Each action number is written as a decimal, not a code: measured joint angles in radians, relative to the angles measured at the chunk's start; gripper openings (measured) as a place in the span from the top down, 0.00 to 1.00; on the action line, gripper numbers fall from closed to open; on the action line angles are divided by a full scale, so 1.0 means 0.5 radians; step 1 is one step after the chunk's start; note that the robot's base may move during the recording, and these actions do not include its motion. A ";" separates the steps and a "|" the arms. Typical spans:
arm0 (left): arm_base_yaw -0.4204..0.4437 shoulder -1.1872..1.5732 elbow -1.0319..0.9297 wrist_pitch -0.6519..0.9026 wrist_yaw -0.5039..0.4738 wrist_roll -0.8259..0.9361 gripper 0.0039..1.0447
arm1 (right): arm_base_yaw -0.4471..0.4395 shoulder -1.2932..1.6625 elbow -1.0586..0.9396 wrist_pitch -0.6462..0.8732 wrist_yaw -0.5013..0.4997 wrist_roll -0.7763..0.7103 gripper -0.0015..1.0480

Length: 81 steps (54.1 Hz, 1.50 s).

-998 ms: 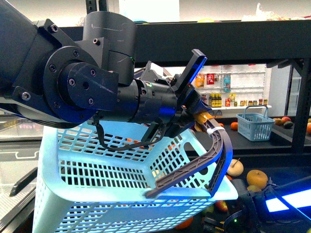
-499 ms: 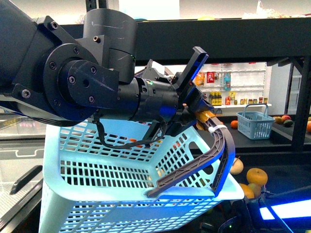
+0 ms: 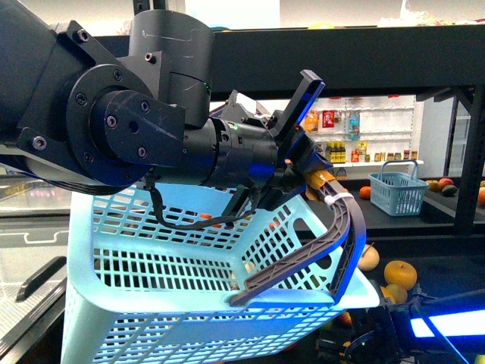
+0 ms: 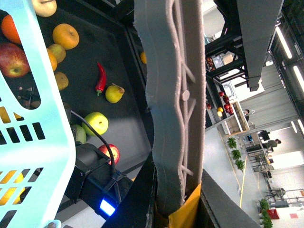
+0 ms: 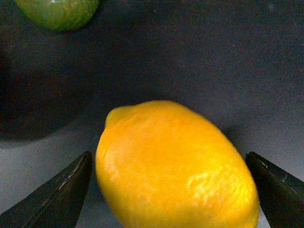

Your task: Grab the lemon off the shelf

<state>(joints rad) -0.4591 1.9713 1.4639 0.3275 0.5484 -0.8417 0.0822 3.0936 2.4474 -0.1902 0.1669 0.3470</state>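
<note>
A yellow lemon [image 5: 175,166] lies on the black tray of the shelf [image 5: 228,57], filling the right wrist view. My right gripper [image 5: 171,192] is open, with one dark fingertip on each side of the lemon and a small gap at each. My left gripper [image 3: 318,182] is shut on the brown basket handle [image 3: 333,243] and holds the light blue basket [image 3: 167,265] up in front of the shelf frame [image 3: 341,64]. In the left wrist view, the handle [image 4: 173,95] runs down into the shut gripper [image 4: 175,209].
The shelf tray [image 4: 118,66] holds loose fruit: a red chili [image 4: 100,78], a green apple [image 4: 96,122], a red apple [image 4: 111,153] and oranges [image 4: 65,35]. A green fruit [image 5: 59,12] lies beyond the lemon. A small blue basket [image 3: 398,193] stands at the back right.
The left arm and the basket have drifted slightly to the right. The lit part of the right arm at the lower right has sunk a little.
</note>
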 joint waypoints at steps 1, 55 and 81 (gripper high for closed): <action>0.000 0.000 -0.001 0.000 0.000 0.000 0.89 | -0.003 0.004 0.008 -0.002 -0.005 -0.002 0.07; 0.000 0.000 0.000 0.000 0.002 -0.001 0.89 | -0.018 0.011 -0.203 0.320 -0.118 -0.249 0.35; 0.000 0.000 0.000 0.000 0.002 -0.001 0.89 | -0.053 -0.154 -0.541 0.542 -0.078 -0.337 0.40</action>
<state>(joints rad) -0.4591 1.9713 1.4639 0.3275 0.5491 -0.8421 0.0555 3.0165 2.1769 0.0811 0.1280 0.1783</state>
